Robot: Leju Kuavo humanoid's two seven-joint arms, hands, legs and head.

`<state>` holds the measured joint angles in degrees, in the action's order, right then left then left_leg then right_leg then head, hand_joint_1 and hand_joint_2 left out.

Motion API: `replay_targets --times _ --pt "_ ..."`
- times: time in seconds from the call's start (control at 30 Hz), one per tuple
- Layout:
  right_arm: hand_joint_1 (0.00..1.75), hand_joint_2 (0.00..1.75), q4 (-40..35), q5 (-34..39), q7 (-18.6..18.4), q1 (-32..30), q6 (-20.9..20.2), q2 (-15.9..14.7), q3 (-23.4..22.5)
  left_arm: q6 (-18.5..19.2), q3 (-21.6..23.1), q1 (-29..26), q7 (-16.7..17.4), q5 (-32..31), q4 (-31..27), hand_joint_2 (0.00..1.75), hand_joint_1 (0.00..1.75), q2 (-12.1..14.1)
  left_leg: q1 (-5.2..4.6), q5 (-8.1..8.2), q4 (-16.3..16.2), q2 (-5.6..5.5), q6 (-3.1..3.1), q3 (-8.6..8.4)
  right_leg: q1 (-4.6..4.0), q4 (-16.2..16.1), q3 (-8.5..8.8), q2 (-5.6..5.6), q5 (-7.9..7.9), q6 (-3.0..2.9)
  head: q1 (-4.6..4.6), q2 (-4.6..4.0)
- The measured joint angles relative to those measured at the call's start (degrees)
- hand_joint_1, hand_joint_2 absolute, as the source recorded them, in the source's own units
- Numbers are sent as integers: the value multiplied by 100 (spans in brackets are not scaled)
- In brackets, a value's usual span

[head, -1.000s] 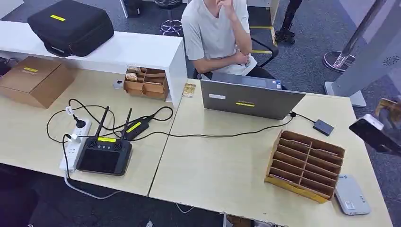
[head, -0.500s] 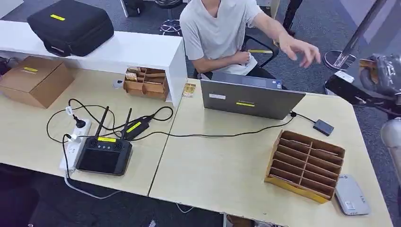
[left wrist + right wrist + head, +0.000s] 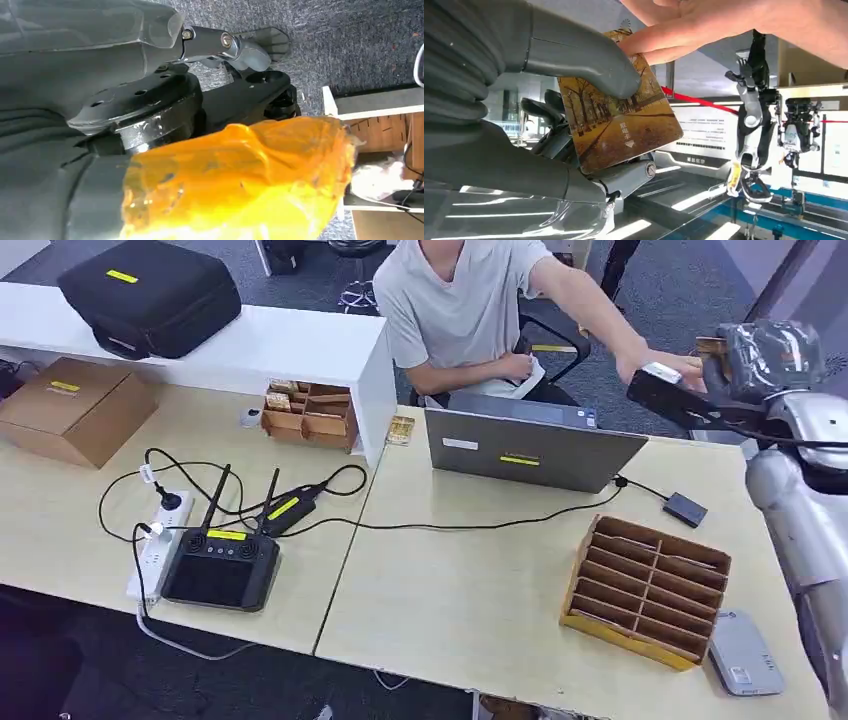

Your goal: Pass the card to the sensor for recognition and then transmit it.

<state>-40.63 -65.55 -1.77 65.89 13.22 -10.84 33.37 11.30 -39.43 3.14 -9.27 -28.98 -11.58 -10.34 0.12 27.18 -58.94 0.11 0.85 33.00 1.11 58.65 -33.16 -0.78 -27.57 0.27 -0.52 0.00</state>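
Note:
My right hand is raised over the table's far right corner, to the right of the laptop. It pinches the card, which bears an autumn tree picture, between thumb and fingers. In the head view the card is a small brown patch at the left of that hand. The seated person's hand reaches across, and their fingertips touch the card's edge. The flat grey sensor lies at the table's front right corner, far below the card. My left hand hangs over the floor with its thumb stretched out and nothing in it.
A brown slotted card rack stands beside the sensor. An open laptop with a cable and a small black box lies before the person. A black controller, a power strip and cardboard boxes occupy the left table.
My right arm swung from the right edge up and inward toward the person. The person took their hand from their face, stretched the arm out and now touches the card.

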Motion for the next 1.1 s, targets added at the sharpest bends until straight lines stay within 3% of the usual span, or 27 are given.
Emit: replay_targets --times 0.03,0.07,0.23,0.63,0.8,1.1 --pt "175 175 20 2 11 1 4 15 13 2 0 0 0 0 0 0 0 -2 0 0 0 -2 0 0 0 0 0 -1 0 0 2 0" --pt "0 175 42 4 15 1 4 29 31 9 0 0 -2 0 0 175 0 -4 0 0 0 -2 0 1 0 0 0 -2 0 0 2 0" --pt "0 175 127 39 68 1 24 35 81 120 0 -8 -136 -52 0 175 0 4 -1 0 0 -3 0 1 1 -1 0 -1 0 0 0 0" --pt "0 175 59 138 328 -116 241 -96 105 24 -20 -2 -79 -2 0 175 0 -4 0 0 0 -2 0 0 0 -2 -3 -1 0 0 0 0" --pt "0 175 -700 267 420 -695 168 -466 105 11 -68 -4 -81 61 0 175 0 -15 -1 1 -2 -4 0 0 1 -7 -3 -2 0 1 0 0" --pt "0 175 -3144 649 494 -2428 -142 -1511 -162 -9 -269 -17 -120 230 0 175 0 -28 -1 5 -2 -10 -1 8 0 -12 -6 -11 -2 2 0 0"
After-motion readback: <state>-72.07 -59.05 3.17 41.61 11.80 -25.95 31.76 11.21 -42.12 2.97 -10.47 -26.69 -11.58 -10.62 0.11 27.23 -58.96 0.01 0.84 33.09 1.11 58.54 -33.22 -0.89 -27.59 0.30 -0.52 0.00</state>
